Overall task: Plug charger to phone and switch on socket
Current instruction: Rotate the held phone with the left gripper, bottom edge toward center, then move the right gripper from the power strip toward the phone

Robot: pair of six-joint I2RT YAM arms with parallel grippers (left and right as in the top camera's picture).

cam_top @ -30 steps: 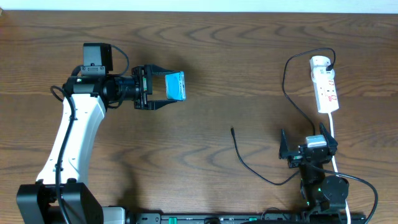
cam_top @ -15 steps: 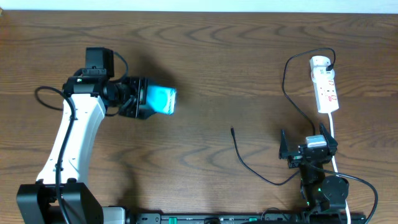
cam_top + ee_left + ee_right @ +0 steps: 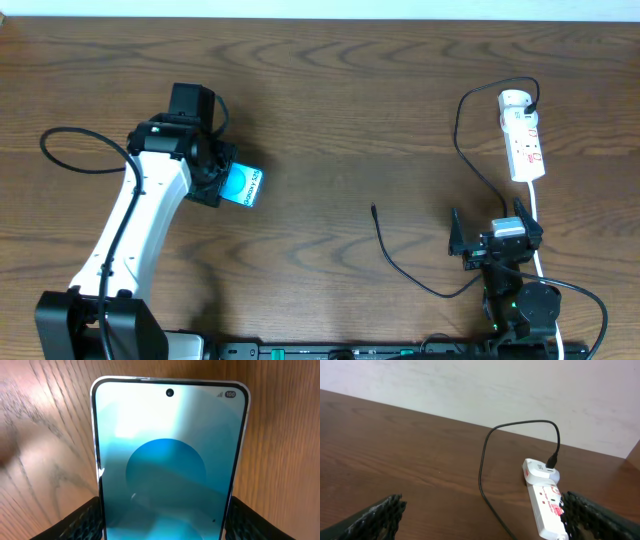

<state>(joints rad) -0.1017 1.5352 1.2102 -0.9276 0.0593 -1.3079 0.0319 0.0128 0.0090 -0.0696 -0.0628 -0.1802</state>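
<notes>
The phone (image 3: pixel 167 460) sits between the two fingers (image 3: pixel 82 522) of the left gripper (image 3: pixel 228 182), which clasps it by its long edges near the lower end. Its cyan screen faces the wrist camera, and the camera hole points away from the gripper. From overhead the phone is on the left half of the table (image 3: pixel 350 90), tilted; whether it touches the wood cannot be told. The charger (image 3: pixel 400 265) lies well apart on the right, its small connector (image 3: pixel 373 208) loose on the wood near the table's middle. Its other end is plugged in at the far end of the white socket (image 3: pixel 523 140). The right gripper (image 3: pixel 495 232) stands near the front edge with its jaws spread wide and nothing between them, just beside the socket's white cord (image 3: pixel 540 240).
</notes>
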